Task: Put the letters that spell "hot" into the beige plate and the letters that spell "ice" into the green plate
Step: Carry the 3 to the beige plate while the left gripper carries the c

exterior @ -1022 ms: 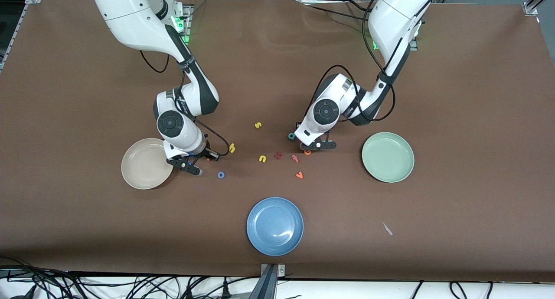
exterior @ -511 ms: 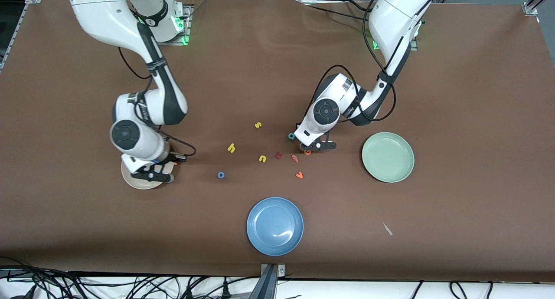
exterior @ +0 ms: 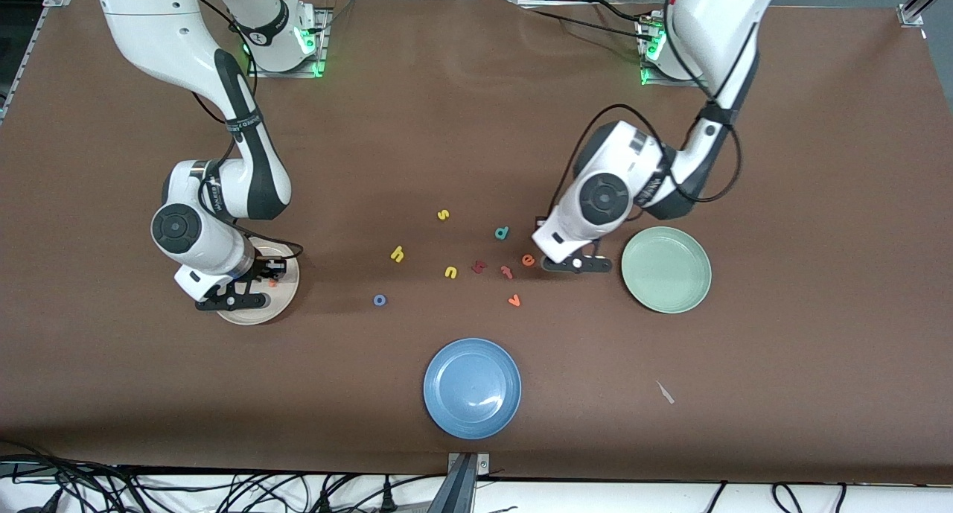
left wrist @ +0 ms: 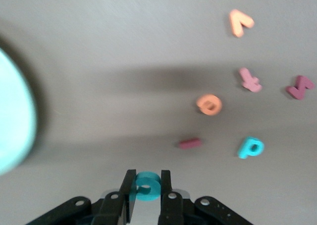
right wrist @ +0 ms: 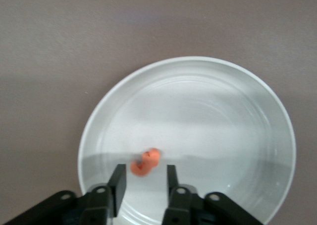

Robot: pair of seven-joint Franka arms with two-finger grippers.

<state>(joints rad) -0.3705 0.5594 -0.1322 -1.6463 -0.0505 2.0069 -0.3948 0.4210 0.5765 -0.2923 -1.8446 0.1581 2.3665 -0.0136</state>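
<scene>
pincer left (left wrist: 146, 191) grips teal c (left wrist: 147, 186) — pincer right (right wrist: 143, 183) parted over beige plate (right wrist: 233, 121).

Orange t (right wrist: 145, 162) lies in beige plate (exterior: 287, 298). Teal c (left wrist: 147, 186) gripped between left jaws near green plate (exterior: 666, 269). Yellow h (exterior: 397, 255), blue o (exterior: 380, 300), orange e (exterior: 528, 260), dark red i (left wrist: 190, 143) flat on tabletop.

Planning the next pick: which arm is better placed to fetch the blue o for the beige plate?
Right, probably. Its pincer hangs open over the beige plate, with the orange t dropped in; the blue o lies toward that end. The left pincer grips the teal c.
</scene>
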